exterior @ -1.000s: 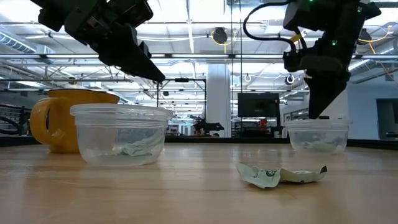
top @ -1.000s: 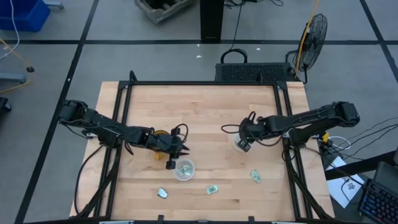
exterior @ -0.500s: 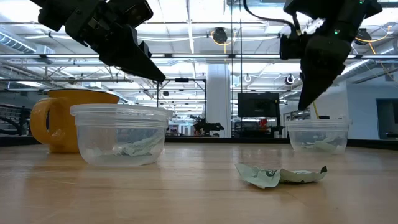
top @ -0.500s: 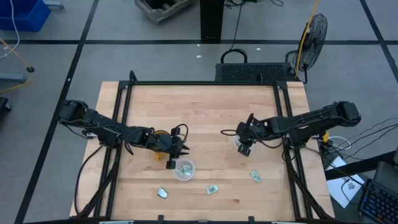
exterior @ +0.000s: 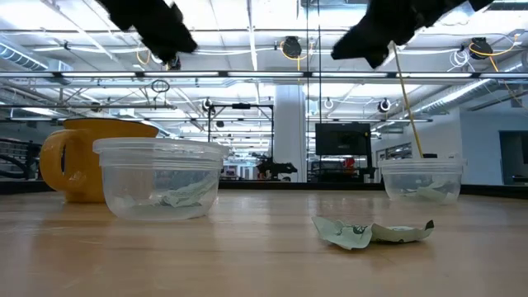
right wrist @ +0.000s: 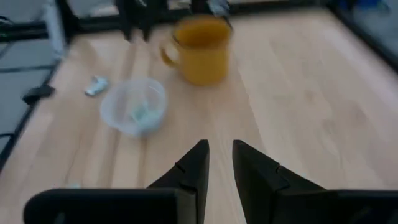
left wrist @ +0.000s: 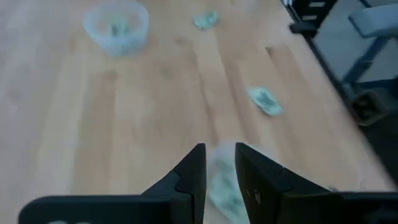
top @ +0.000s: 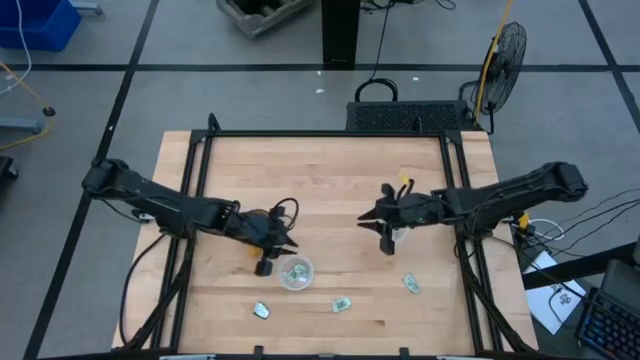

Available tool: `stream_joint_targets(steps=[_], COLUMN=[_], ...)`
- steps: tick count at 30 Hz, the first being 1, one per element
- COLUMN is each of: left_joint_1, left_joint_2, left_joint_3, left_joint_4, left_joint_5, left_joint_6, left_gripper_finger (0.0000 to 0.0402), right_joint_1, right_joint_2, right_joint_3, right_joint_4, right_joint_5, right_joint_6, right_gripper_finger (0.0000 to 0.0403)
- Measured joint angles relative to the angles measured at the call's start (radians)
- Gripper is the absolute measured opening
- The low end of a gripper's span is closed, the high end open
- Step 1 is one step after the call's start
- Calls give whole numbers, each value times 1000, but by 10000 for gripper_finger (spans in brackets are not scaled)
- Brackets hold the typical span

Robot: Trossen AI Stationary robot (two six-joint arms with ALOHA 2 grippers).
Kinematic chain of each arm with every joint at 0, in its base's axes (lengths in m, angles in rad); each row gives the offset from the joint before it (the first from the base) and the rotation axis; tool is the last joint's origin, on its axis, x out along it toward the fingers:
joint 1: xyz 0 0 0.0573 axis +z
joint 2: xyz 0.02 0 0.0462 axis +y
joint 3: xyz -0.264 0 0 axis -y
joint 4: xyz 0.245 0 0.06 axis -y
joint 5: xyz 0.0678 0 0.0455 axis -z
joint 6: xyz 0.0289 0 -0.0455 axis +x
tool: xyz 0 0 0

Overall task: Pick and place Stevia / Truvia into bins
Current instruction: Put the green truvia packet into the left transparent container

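Observation:
Two clear cups hold pale green sachets: the left cup (top: 296, 272) (exterior: 161, 177) and the right cup (exterior: 422, 180) (left wrist: 116, 26). Three loose sachets lie flat on the table near its front edge (top: 262, 311) (top: 342, 303) (top: 411, 284). My left gripper (top: 278, 240) (left wrist: 219, 155) hangs above the left cup's far-left side, slightly open with nothing between its fingers. My right gripper (top: 372, 218) (right wrist: 217, 155) hangs by the right cup, pointing toward the table's left, also slightly open and holding nothing.
An amber handled mug (exterior: 78, 161) (right wrist: 200, 50) stands just behind the left cup, mostly under my left arm in the high view. The black table frame (top: 200, 150) runs along the table's left, far and right sides. Bare wood lies between the two cups.
Both grippers have risen. My right gripper has come up from just over the right cup, tipped from pointing down to well tilted, and moved toward the table's left. My left gripper has lifted away from the left cup's rim. The cups and loose sachets have stayed put.

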Motion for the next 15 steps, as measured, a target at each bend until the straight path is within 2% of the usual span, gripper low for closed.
stream_joint_targets(steps=[3,6,9,15], left_joint_1=[-45,-105,-181,-308], left_joint_2=[-24,-27,-11,71], left_joint_3=[66,81,65,-5], left_joint_4=[-164,-262,-264,-259], left_joint_5=[39,126,198,184], left_joint_6=[-162,-359,-542,-802], left_gripper_finger=[90,90,90,90], right_joint_1=[15,14,12,12], right_joint_2=[14,23,31,31], right_joint_3=[-1,-1,-4,-24], right_joint_4=[48,61,53,57], right_joint_5=[0,1,2,2], right_joint_6=[-84,-135,-146,-136], right_gripper_finger=[63,63,63,63])
